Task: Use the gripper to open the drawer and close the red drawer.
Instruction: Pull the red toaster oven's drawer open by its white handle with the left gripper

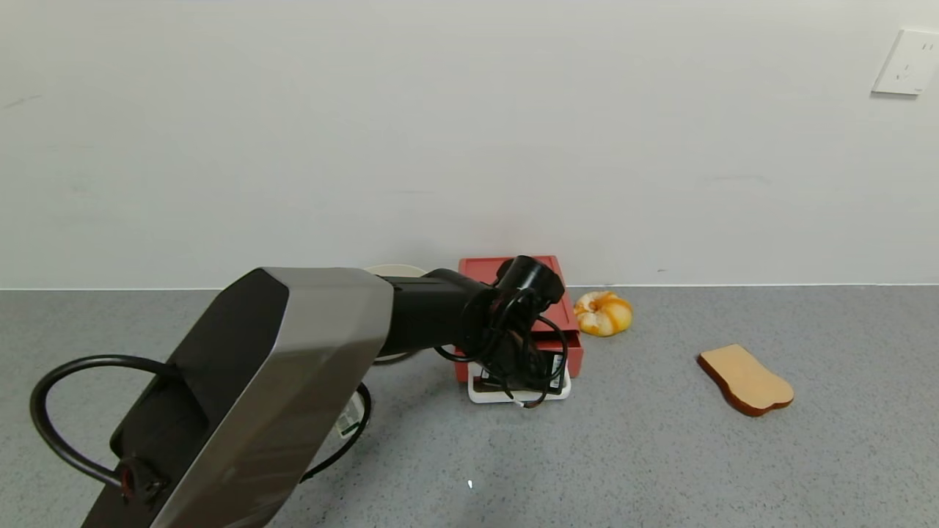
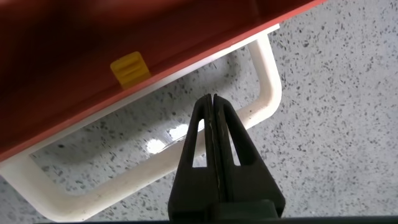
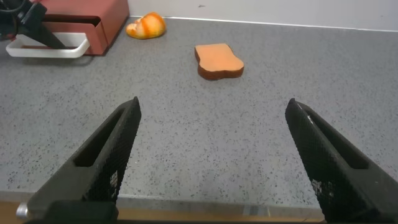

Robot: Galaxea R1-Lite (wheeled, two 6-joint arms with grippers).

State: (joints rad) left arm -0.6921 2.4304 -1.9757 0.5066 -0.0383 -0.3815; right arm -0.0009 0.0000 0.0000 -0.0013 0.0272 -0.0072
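Observation:
The salmon-red drawer [image 1: 517, 293] stands by the back wall, its white loop handle [image 1: 519, 394] facing forward. My left gripper [image 1: 522, 378] hangs over the handle. In the left wrist view the left gripper [image 2: 211, 98] is shut, holding nothing. Its tip points down inside the white loop handle [image 2: 267, 81], just short of the red drawer front [image 2: 62, 37]. A small yellow piece [image 2: 130, 67] shows inside the red drawer. I cannot tell how far the tray is out. My right gripper [image 3: 212, 104] is open and empty, well above the table's front edge.
A round orange-and-white food piece [image 1: 603, 313] lies just right of the drawer. A toast slice [image 1: 744, 380] lies farther right. A beige bowl [image 1: 396, 270] sits behind my left arm. The wall stands right behind the drawer.

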